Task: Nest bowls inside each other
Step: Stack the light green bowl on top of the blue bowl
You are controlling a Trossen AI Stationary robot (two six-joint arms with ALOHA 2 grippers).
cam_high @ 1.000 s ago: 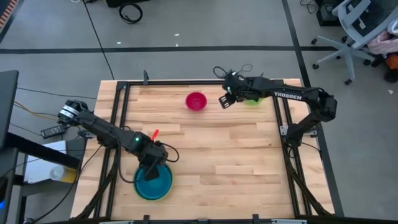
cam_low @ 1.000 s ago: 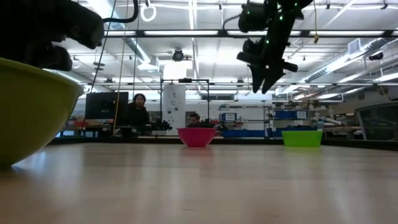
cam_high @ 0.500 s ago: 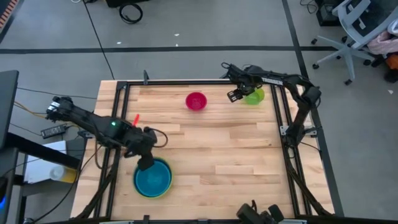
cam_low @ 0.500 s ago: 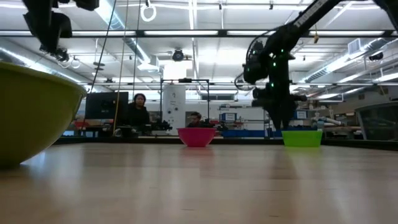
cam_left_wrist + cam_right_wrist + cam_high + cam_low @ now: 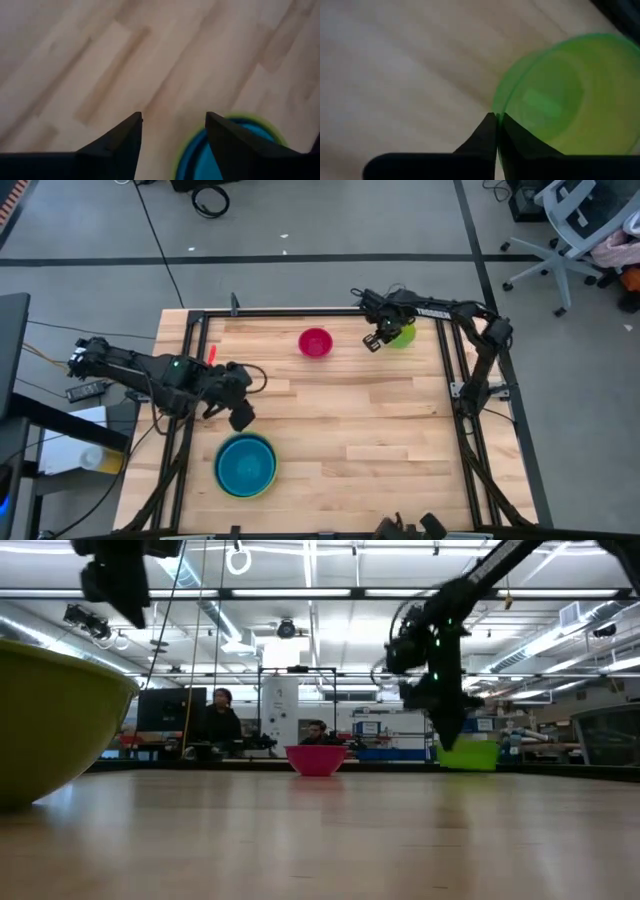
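Note:
A small lime green bowl [image 5: 404,333] is at the table's far right, and my right gripper [image 5: 378,338] is shut on its rim. It also shows in the low view [image 5: 470,754] and the right wrist view [image 5: 560,95]. A magenta-red bowl [image 5: 315,342] stands on its base at the far middle. Near the front left, a blue bowl [image 5: 246,464] sits nested inside a yellow-green bowl [image 5: 50,720]. My left gripper [image 5: 240,416] hovers open above the table just beyond that stack, with nothing between its fingers [image 5: 120,145]. My right gripper pinches the lime green bowl's rim [image 5: 495,107] on the side facing the magenta-red bowl, one finger [image 5: 485,132] outside the wall and the other inside. The fingers come from above, pointing down. In the low view the bowl is open side up, slightly raised off the table.
A black frame [image 5: 196,350] runs around the wooden table. Bare wood lies across the middle and near right of the table [image 5: 380,440]. People and equipment show in the room beyond the far edge [image 5: 222,720].
My left gripper has risen off the nested blue bowl and drawn back toward the far edge, leaving the stack in place. My right gripper has come down beside the lime green bowl and shut on its rim. The bowl has shifted slightly toward the magenta-red bowl and come up a little.

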